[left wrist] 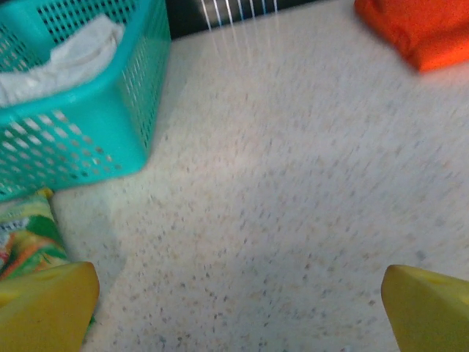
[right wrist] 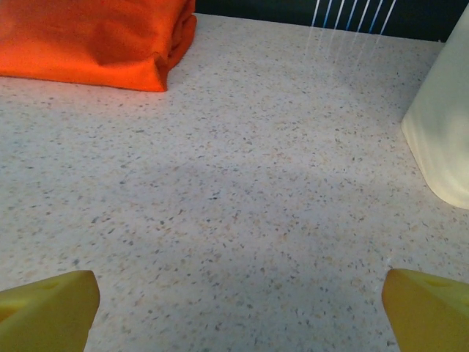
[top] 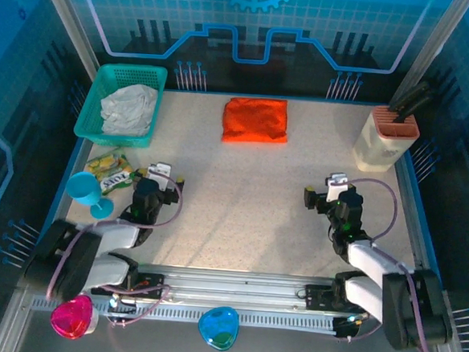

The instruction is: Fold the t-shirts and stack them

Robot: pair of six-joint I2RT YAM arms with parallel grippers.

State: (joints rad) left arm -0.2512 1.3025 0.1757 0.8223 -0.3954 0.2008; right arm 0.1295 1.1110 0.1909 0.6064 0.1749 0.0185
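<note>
Lying folded into a compact rectangle, the bright orange fabric t-shirt (top: pixel 256 119) sits near the middle of the table's far edge, touching nothing else. The crumpled whitish-grey fabric t-shirt (top: pixel 129 108) is heaped inside the teal plastic mesh basket (top: pixel 93 106), which stands in the far left corner of the speckled beige table (top: pixel 240 217). On the near side of the basket, along the left edge, lie a green-and-yellow snack packet (top: pixel 110 167) and an upright light blue plastic goblet (top: pixel 83 189). A cream box-shaped container with a salmon-coloured top (top: pixel 384 142), dark handles protruding from it, occupies the far right corner. The left gripper (top: pixel 161 171) is positioned just beside the snack packet, its yellow fingers (left wrist: pixel 44 308) spread wide with bare table between them. The right gripper (top: pixel 337 182) is towards the near right, well apart from both shirts, its yellow fingers (right wrist: pixel 44 312) likewise spread wide and holding nothing.
</note>
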